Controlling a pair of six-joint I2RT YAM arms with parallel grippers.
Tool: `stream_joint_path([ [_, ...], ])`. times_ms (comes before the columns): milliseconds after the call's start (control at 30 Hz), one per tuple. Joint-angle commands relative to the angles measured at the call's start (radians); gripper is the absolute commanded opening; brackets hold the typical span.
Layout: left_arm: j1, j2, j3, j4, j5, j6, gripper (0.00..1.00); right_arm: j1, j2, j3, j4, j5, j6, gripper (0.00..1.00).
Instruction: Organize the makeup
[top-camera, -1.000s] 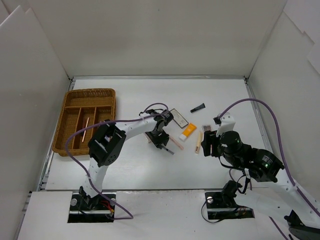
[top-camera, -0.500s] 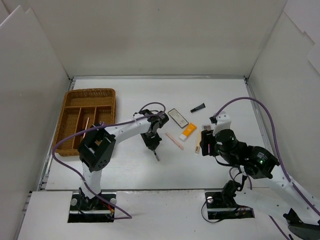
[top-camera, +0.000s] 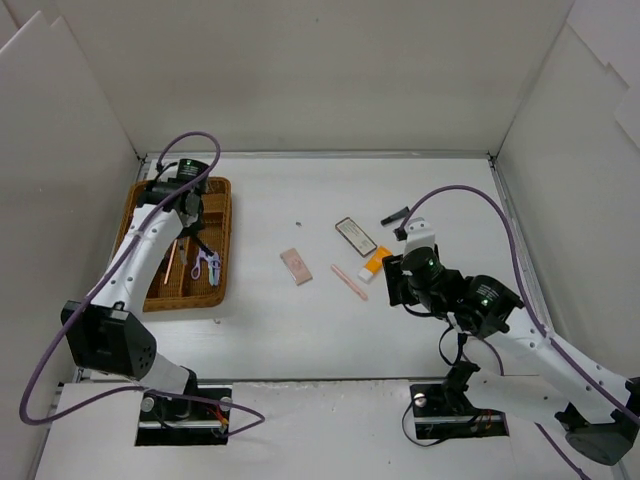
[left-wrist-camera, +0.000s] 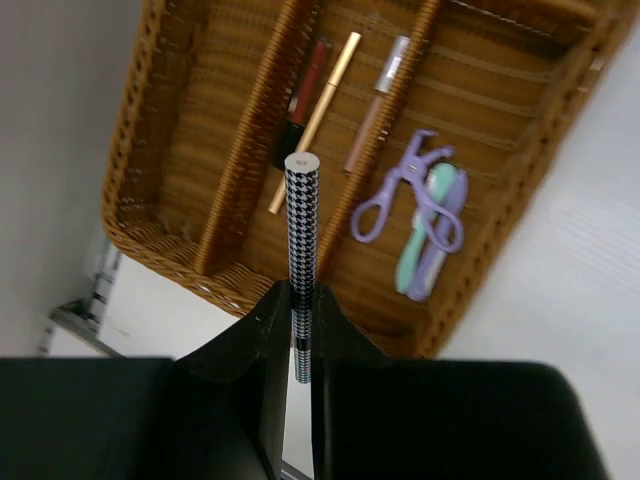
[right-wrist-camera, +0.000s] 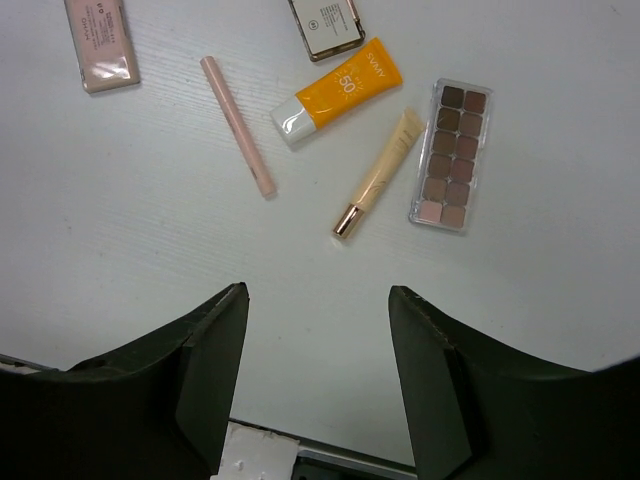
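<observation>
My left gripper (left-wrist-camera: 300, 292) is shut on a black-and-white checked pencil (left-wrist-camera: 301, 215) and holds it above the brown wicker tray (left-wrist-camera: 130, 150); in the top view this gripper (top-camera: 193, 238) is over the tray's middle. The tray holds a purple curler (left-wrist-camera: 400, 195), a teal and purple item (left-wrist-camera: 430, 235) and three pencils (left-wrist-camera: 320, 100). My right gripper (right-wrist-camera: 318, 292) is open and empty above the table. Beyond it lie an orange tube (right-wrist-camera: 340, 92), a pink stick (right-wrist-camera: 237, 125), a beige tube (right-wrist-camera: 378, 172), a brown eyeshadow palette (right-wrist-camera: 450, 153), a pink compact (right-wrist-camera: 100, 45) and a black-edged case (right-wrist-camera: 326, 25).
In the top view the tray (top-camera: 180, 183) sits at the far left by the white side wall. A small black item (top-camera: 395, 215) lies behind my right gripper (top-camera: 393, 283). A tiny dark speck (top-camera: 299, 222) lies mid-table. White walls enclose three sides.
My left arm has swung from the table's middle to over the tray, carrying the pencil. The pink compact now shows. My right arm has shifted slightly left and back.
</observation>
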Motion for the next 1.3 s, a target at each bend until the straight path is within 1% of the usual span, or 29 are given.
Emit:
stream_joint_path([
  [0,0.08,0.026,-0.008,0.112,-0.043,0.358,0.0,-0.008,0.036,0.044,0.065,0.006,-0.008,0.55],
  [67,0.143,0.058,-0.013,0.165,-0.046,0.42,0.0,-0.008,0.044,0.05,0.069,0.004,-0.013,0.55],
  [133,0.177,0.103,-0.013,0.194,-0.049,0.473,0.0,-0.006,0.046,0.049,0.075,0.002,-0.016,0.55],
  [167,0.207,0.12,-0.005,0.197,-0.031,0.478,0.0,-0.006,0.049,0.049,0.075,0.005,-0.014,0.55],
  [267,0.238,0.179,0.015,0.198,0.006,0.483,0.0,-0.008,0.055,0.049,0.078,0.009,-0.013,0.55],
  [333,0.238,0.225,0.023,0.206,0.005,0.483,0.04,-0.006,0.055,0.047,0.078,0.01,-0.01,0.55],
  [433,0.247,0.271,0.05,0.189,0.037,0.474,0.12,-0.011,0.053,0.043,0.078,0.016,-0.004,0.56],
  [467,0.247,0.278,0.058,0.183,0.042,0.469,0.22,-0.008,0.05,0.041,0.077,0.018,-0.004,0.56],
  [533,0.247,0.272,0.058,0.183,0.06,0.461,0.3,-0.005,0.052,0.036,0.078,0.022,-0.004,0.56],
  [567,0.235,0.269,0.058,0.183,0.063,0.458,0.38,-0.008,0.049,0.036,0.077,0.022,-0.002,0.56],
  [600,0.235,0.256,0.056,0.18,0.065,0.454,0.43,-0.006,0.047,0.032,0.077,0.022,-0.002,0.56],
  [667,0.235,0.241,0.058,0.166,0.091,0.437,0.52,-0.008,0.044,0.03,0.077,0.025,-0.001,0.56],
  [733,0.224,0.223,0.073,0.143,0.118,0.406,0.56,-0.008,0.039,0.027,0.077,0.03,-0.001,0.56],
  [800,0.195,0.204,0.104,0.097,0.147,0.337,0.59,-0.008,0.029,0.021,0.077,0.039,0.001,0.56],
  [833,0.159,0.198,0.116,0.082,0.199,0.302,0.59,-0.008,0.023,0.018,0.077,0.045,0.002,0.56],
  [900,0.105,0.175,0.135,0.065,0.253,0.195,0.6,-0.008,0.01,0.009,0.077,0.048,-0.001,0.56],
  [933,0.038,0.169,0.136,0.062,0.291,0.147,0.62,-0.009,0.004,0.007,0.075,0.048,-0.004,0.56],
  [967,-0.001,0.166,0.139,0.063,0.313,0.053,0.62,-0.006,0.004,0.004,0.075,0.051,-0.002,0.56],
  [1033,-0.08,0.172,0.138,0.073,0.351,-0.055,0.65,-0.009,0.0,0.001,0.075,0.042,-0.004,0.56],
  [1067,-0.16,0.195,0.141,0.088,0.365,-0.154,0.66,-0.009,-0.013,-0.005,0.075,0.038,-0.004,0.56],
  [1133,-0.241,0.222,0.15,0.1,0.394,-0.258,0.68,-0.008,-0.039,-0.01,0.074,0.029,0.002,0.56],
  [1167,-0.313,0.256,0.165,0.125,0.402,-0.295,0.68,-0.008,-0.048,-0.011,0.071,0.029,0.005,0.56],
  [1200,-0.349,0.276,0.177,0.128,0.405,-0.385,0.68,-0.009,-0.059,-0.013,0.068,0.027,0.005,0.56],
  [1267,-0.425,0.342,0.208,0.155,0.425,-0.447,0.69,-0.011,-0.085,-0.016,0.062,0.025,0.013,0.56],
])
